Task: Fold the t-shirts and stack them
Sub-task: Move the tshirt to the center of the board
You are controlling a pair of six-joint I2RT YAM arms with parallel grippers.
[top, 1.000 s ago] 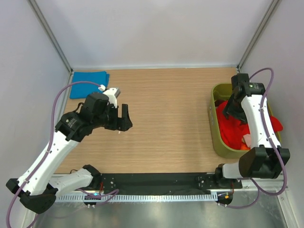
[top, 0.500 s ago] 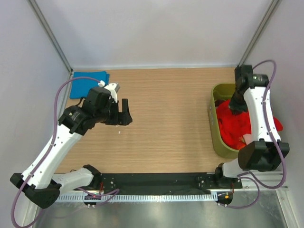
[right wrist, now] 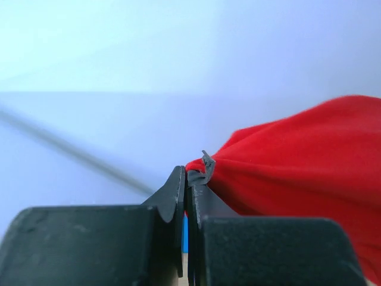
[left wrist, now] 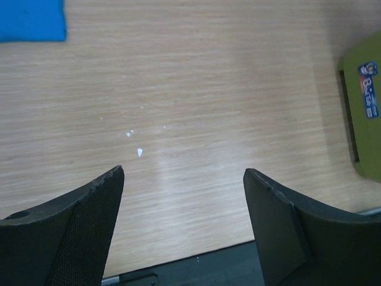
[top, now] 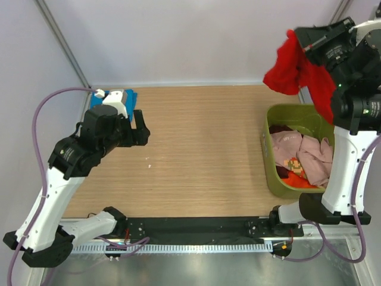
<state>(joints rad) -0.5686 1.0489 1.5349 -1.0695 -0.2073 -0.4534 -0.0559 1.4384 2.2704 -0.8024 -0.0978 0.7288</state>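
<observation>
Right gripper (right wrist: 186, 174), clamped on a fold of the red t-shirt (top: 284, 67), dangles it high by the bin's (top: 269, 173) far end; I reckon the table (top: 202, 137) lies leftward, nearer my wide-spread left gripper (left wrist: 183, 174).

Red t-shirt (top: 284, 70): soft, matt, wrinkled cloth. Table (top: 202, 143): smooth wood grain, matt. Bin (top: 269, 170): smooth olive plastic.

The top view looks steeply down from high behind the near edge at 6 o'clock, taking in the whole counter (top: 202, 149). The left wrist view hangs lower, looking down past its own left tool (left wrist: 183, 173). Both views share the blue t-shirt (left wrist: 33, 21) (at 11 o'clock) and the olive bin (left wrist: 363, 119) at 3. The right wrist view faces sideways at a pale wall (right wrist: 178, 59), sharing the red t-shirt (right wrist: 297, 161) and a sliver of the blue one.
</observation>
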